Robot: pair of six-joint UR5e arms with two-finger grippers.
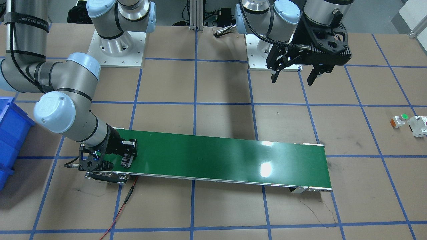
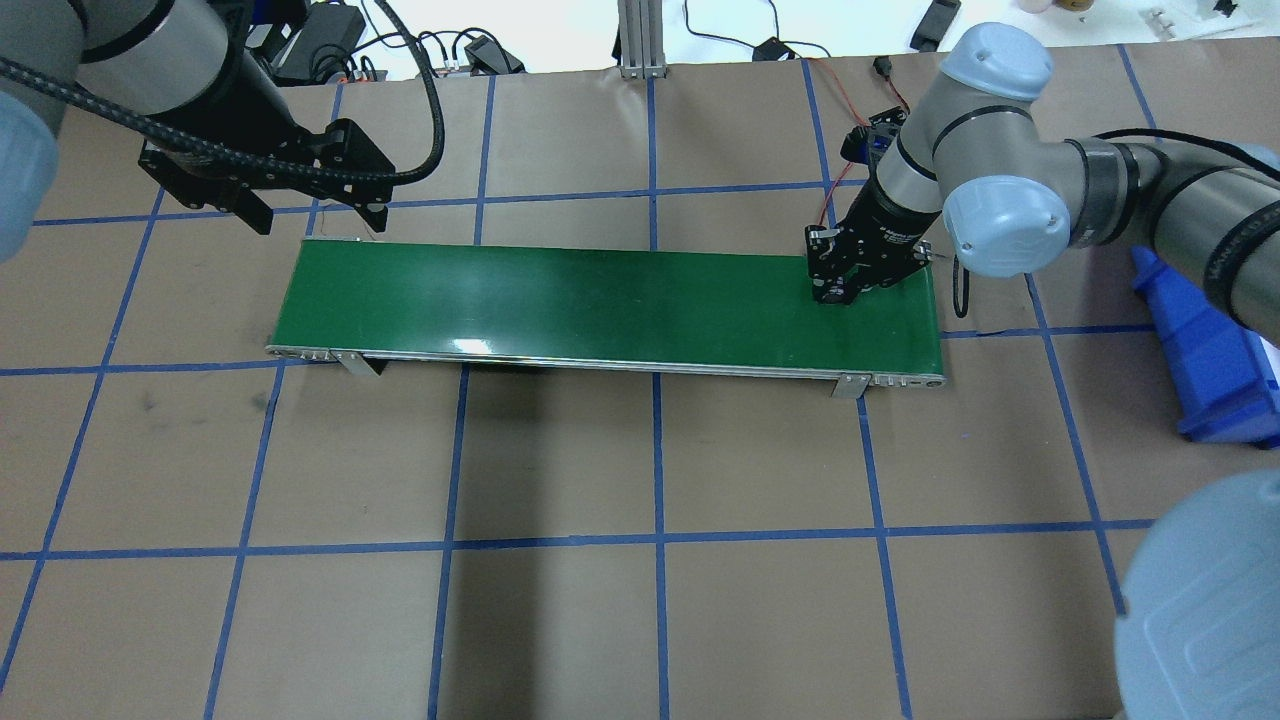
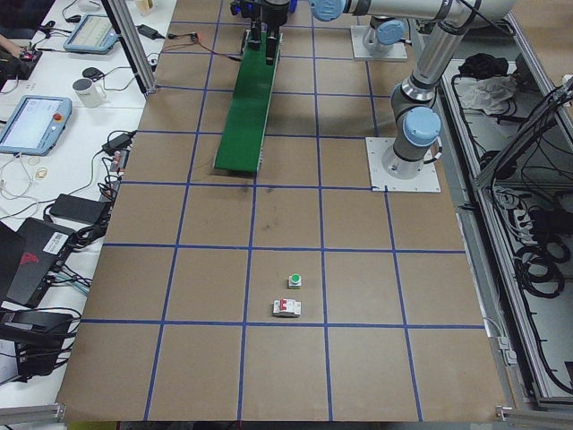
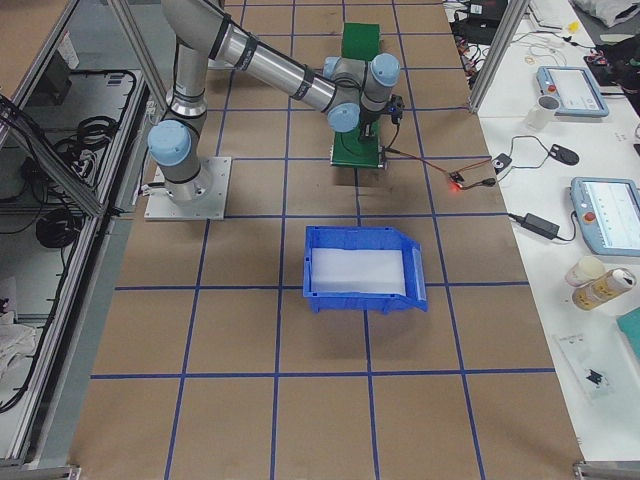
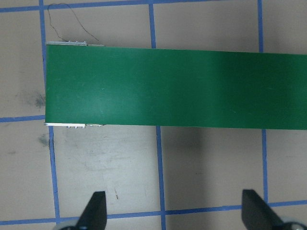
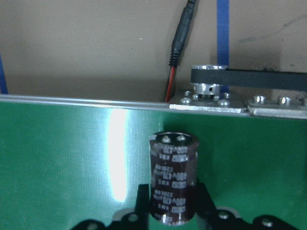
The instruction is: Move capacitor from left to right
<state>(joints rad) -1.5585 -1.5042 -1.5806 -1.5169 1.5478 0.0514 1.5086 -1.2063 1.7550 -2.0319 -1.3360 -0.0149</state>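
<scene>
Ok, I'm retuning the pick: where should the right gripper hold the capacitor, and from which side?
Grip the capacitor across its smooth round body, about midway, clear of the studded end. Come from the end opposite the studs, as the right gripper sits in its wrist view, and squeeze across the diameter. A cylinder offers no flats, so centre it.

The capacitor (image 6: 173,178) is a stubby cylinder with a dark maroon-black sleeve printed in rows of pale markings. Its black end carries two small silvery studs. In the right wrist view its long axis runs from 12 to 6 o'clock, with the studded end at 12. It stands over the glossy green conveyor belt (image 6: 57,167). The right gripper (image 6: 173,213) clasps its lower part from 3 and 9 o'clock.
</scene>
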